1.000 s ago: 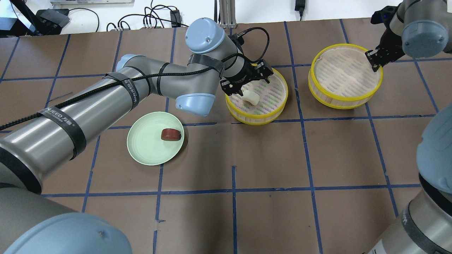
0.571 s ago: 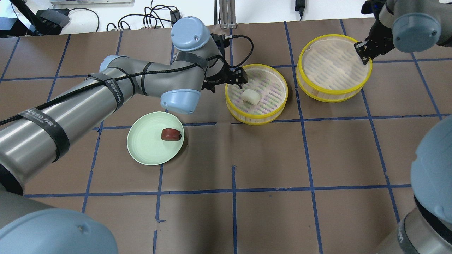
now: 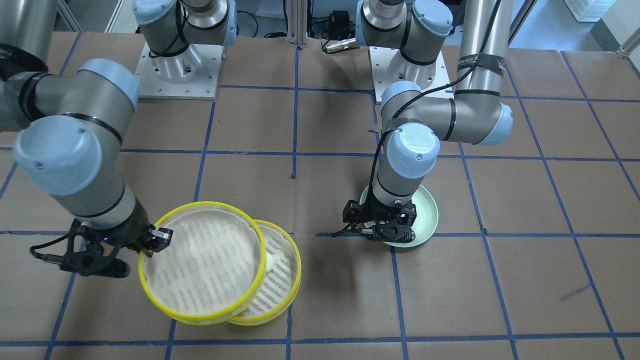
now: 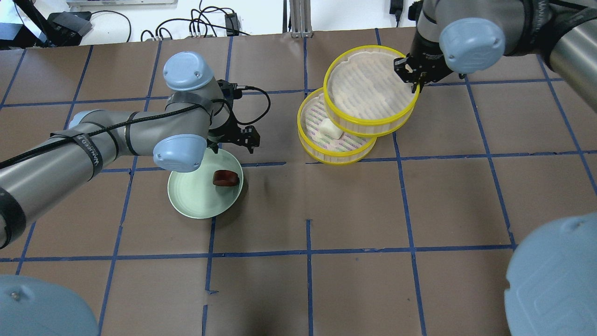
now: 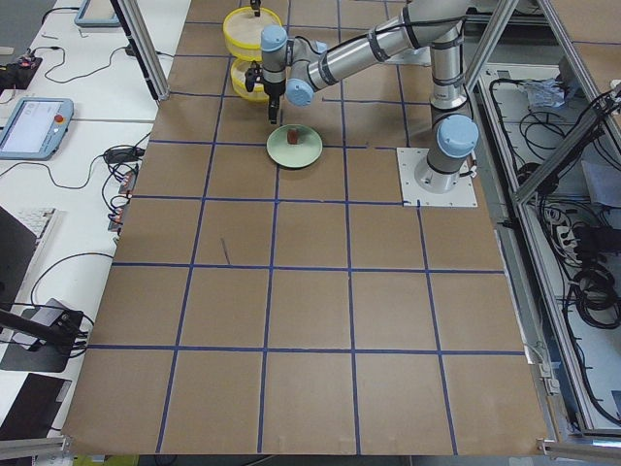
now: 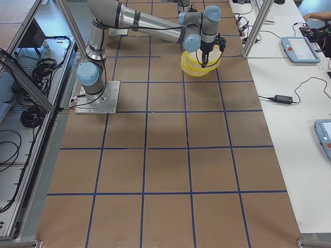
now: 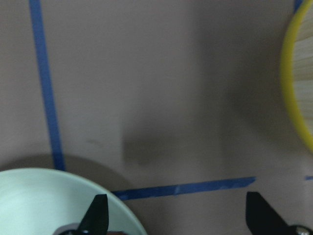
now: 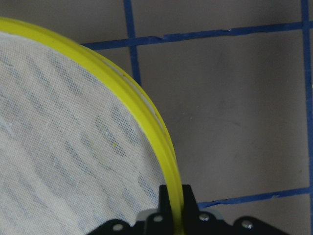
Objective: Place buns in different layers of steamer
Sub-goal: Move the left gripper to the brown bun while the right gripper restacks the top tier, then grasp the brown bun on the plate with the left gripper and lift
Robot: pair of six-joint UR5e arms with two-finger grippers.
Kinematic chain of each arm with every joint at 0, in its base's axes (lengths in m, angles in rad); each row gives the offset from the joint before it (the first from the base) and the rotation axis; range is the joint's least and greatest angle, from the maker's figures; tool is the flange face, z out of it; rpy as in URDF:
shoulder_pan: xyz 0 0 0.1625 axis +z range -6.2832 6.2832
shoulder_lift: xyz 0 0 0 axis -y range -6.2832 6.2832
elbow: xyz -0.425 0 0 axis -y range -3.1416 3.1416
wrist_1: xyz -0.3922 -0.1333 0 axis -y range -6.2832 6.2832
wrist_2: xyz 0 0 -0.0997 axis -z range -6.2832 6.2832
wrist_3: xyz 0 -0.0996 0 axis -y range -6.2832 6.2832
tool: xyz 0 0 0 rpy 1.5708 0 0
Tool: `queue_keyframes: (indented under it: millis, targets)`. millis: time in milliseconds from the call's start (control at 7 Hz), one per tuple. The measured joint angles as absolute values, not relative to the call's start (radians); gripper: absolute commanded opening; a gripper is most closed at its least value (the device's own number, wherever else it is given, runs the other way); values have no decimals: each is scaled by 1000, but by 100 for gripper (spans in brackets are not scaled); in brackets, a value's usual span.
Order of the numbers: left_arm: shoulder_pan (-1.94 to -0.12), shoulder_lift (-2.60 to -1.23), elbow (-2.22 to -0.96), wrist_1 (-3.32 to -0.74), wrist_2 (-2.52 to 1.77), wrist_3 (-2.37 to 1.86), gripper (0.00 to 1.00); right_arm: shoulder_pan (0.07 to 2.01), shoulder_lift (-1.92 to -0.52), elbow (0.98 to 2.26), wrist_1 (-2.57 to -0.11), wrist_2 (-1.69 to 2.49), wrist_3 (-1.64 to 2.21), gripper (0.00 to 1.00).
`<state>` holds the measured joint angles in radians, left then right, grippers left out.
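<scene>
Overhead exterior view: the white bun (image 4: 330,129) lies on the mesh floor of the lower steamer layer (image 4: 333,156), toward its left-centre, with its long axis running diagonally from upper left to lower right. The upper steamer layer (image 4: 368,126) is offset from the lower layer and overlaps its far right part. The right gripper (image 4: 413,80) is clamped on the upper layer's yellow rim at its right side.

Left of the lower layer and nearer the robot, the reddish-brown bun (image 4: 226,178) sits on the right part of the pale green plate (image 4: 193,193), long axis left to right. The left gripper (image 4: 234,142) hangs over the plate's far edge, jaws spread and empty.

Visibility:
- In the front-facing view the white bun is largely hidden by the upper layer.
- The left wrist view is blurred and shows two fingertips (image 7: 98,218), part of the plate and a yellow steamer rim.
- Lettering on the left arm's black band is not legible.

The plate and the lower layer rest on the brown counter (image 4: 354,214), which is gridded in blue tape.
</scene>
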<state>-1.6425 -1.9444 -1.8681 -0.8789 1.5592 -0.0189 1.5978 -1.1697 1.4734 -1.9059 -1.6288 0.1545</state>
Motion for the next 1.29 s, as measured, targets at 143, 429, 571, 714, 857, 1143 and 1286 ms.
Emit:
queue_keyframes:
  millis: [143, 429, 571, 714, 857, 1143, 1286]
  targets:
    - [-1619, -1939, -1904, -880, 1571, -9, 100, 1647, -1167, 1484, -1903, -1628, 228, 12]
    - [-1606, -1937, -1939, -879, 1573, -17, 100, 1679, -1148, 1506, -1912, -1631, 274, 12]
    - [-1607, -1935, -1940, -878, 1568, -40, 100, 1682, -1141, 1511, -1917, -1628, 279, 13]
    - [-1607, -1934, -1940, -878, 1566, -57, 81, 1682, -1133, 1515, -1934, -1627, 278, 13]
    - [-1607, -1933, -1939, -879, 1569, -61, 55, 1682, -1124, 1516, -1956, -1628, 275, 13]
    - [-1606, -1932, -1939, -879, 1576, -59, 42, 1680, -1114, 1518, -1985, -1634, 266, 14]
    - [-1606, -1931, -1940, -879, 1576, -62, 32, 1679, -1112, 1518, -1993, -1637, 262, 14]
